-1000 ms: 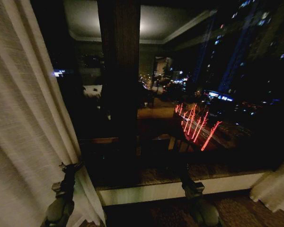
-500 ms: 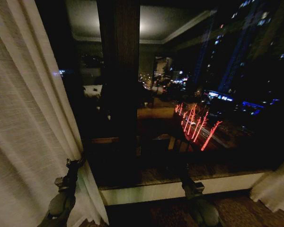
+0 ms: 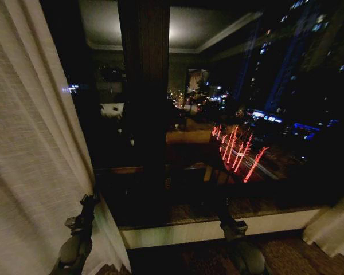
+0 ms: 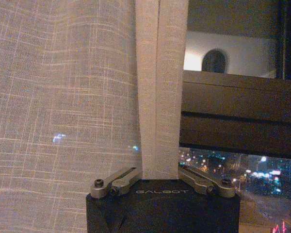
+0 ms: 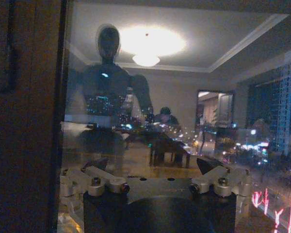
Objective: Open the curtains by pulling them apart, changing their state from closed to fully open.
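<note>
The curtains point(image 3: 28, 149) are a thin, loosely woven cream cloth, matt and slubby, with a visible grid of threads and a doubled, denser hem point(image 4: 157, 92) along the edge. The left gripper point(image 4: 162, 180), closed on that hem, has a matt black body that looks like plastic and dull grey metal links with dark screws. The right gripper point(image 5: 157, 182) has the same black body and brushed metal links. The window glass point(image 3: 246, 114) is glossy and mirror-like. The post point(image 3: 144, 86) looks like dark wood with a faint sheen. The sill point(image 3: 218, 230) is dark brown on top, the face below it pale and smooth.
</note>
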Tool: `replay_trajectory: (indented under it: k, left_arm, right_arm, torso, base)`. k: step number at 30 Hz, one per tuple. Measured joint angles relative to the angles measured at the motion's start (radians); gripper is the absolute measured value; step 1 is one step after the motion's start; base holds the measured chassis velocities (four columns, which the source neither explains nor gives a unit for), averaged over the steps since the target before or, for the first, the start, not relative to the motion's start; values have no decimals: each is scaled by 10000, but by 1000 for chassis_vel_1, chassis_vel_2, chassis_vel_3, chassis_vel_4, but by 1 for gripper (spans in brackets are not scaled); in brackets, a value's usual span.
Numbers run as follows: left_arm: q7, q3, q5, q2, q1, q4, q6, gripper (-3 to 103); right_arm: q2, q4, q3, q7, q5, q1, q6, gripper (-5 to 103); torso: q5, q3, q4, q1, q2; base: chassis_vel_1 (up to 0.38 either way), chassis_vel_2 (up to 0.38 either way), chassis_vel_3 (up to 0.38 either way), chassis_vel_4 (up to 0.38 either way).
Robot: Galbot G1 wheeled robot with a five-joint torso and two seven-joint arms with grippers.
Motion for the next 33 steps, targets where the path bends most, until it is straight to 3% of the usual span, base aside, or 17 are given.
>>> replay_trajectory:
  k: [22,33]
  left_arm:
    - [-49,-56,229,24,76,-75,5,0]
    - [-189,-95,306,-23,169,-121,110,0]
  right_arm:
    - [0,0,0,0,0,0,0,100]
    - [0,0,-1,0,0,0,0,100]
  torso:
    - [-1,0,-1,-1,0]
    - [-1,0,0,0,-1]
  base:
    - [2,4,-2,-2]
    - [166,178,-167,-186]
